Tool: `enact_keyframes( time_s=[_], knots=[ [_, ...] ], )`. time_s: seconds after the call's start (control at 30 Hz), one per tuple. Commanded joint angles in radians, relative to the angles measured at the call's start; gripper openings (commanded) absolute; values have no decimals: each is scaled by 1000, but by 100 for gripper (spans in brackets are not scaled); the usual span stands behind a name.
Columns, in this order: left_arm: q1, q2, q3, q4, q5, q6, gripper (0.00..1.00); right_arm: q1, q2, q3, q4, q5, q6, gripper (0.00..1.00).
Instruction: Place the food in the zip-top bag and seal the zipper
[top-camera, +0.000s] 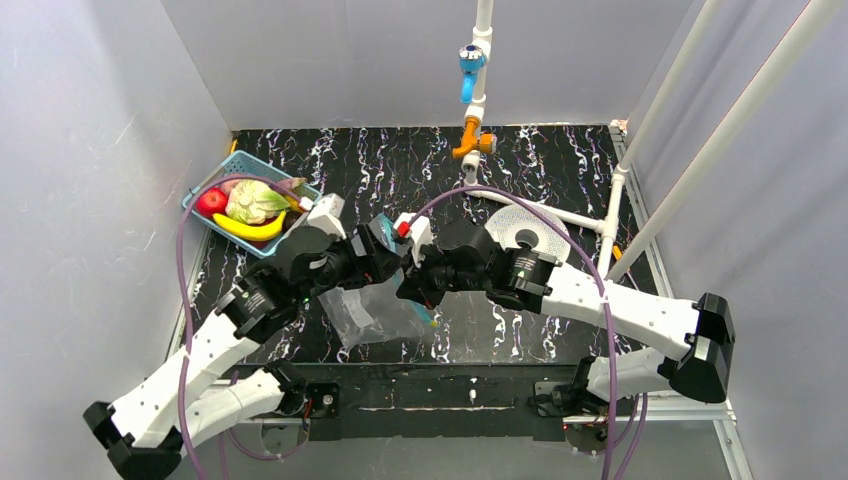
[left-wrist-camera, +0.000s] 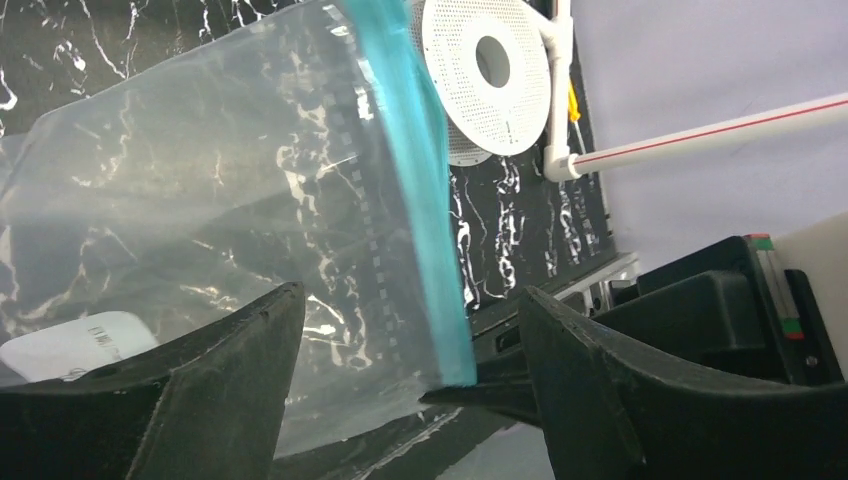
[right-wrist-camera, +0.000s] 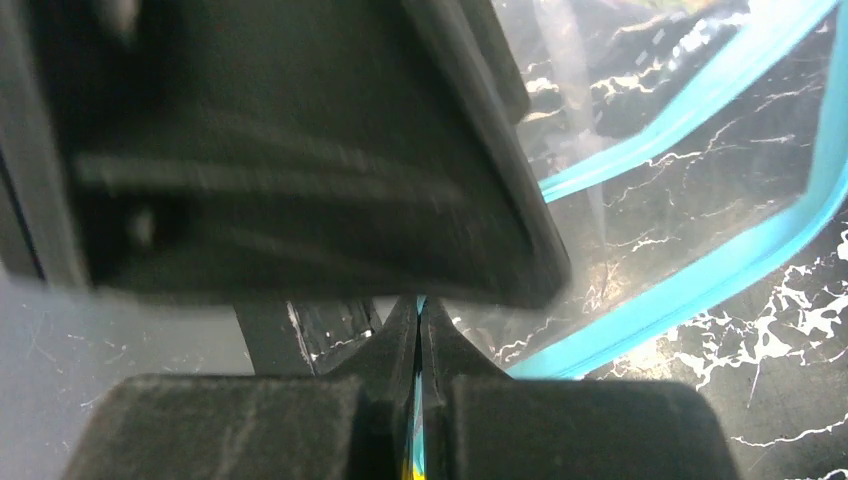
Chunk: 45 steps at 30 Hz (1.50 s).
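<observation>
Risk: the right gripper (right-wrist-camera: 419, 310) is pressed together on only a thin edge of the zipper (left-wrist-camera: 420, 200), so a tug could slip the film free. The left gripper (left-wrist-camera: 410, 300) stands spread, with a corner of the zip-top bag (left-wrist-camera: 200, 200) just beyond its jaws. Closing on it may pinch both lips shut with nothing loaded.

Bag: clear, crinkled, apparently empty, mouth partly parted. The food (top-camera: 250, 205) sits in a basket (top-camera: 210, 180), well apart, beyond the left gripper.
</observation>
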Motion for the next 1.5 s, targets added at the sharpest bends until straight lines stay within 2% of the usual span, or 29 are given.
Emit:
enact_keyframes(
  time_s=[0.0,0.07,0.17,0.4,0.5,0.57,0.6,0.7,0.77,1.0,1.17,1.23,1.33,1.4,1.47],
  knots=[
    [-94,73,79,-12,-197,105,74,15,15,64,14,-1,6,1],
    [-117,112,111,-60,-259,117,67,17,17,69,13,7,5,1],
    [-122,128,121,-85,-275,137,58,20,16,71,13,22,11,1],
    [-122,143,105,-81,-233,128,47,22,28,73,14,55,12,1],
    [-123,127,74,-65,-232,116,38,22,37,79,-4,56,13,3],
    [-123,114,64,-55,-228,121,23,22,36,77,-13,64,17,18],
    [-122,105,62,-57,-230,127,18,22,35,75,-16,74,19,22],
    [-122,72,46,-59,-250,130,7,22,23,54,-20,107,22,41],
    [-123,51,32,-63,-270,123,0,22,9,48,-29,150,32,58],
    [-123,34,25,-98,-300,112,0,8,-91,14,-34,313,92,87],
    [-123,46,31,-99,-285,111,0,-78,-110,10,-87,301,186,89],
    [-122,70,40,-107,-259,113,14,-156,-113,-19,-127,233,271,88],
    [-122,126,33,-48,-145,112,45,-281,-143,-135,-119,86,351,86],
    [-148,219,40,-7,-85,101,52,-356,-183,-208,-124,55,379,86],
    [-268,339,80,-29,-199,114,57,-413,-231,-264,-142,56,392,86]
  ],
)
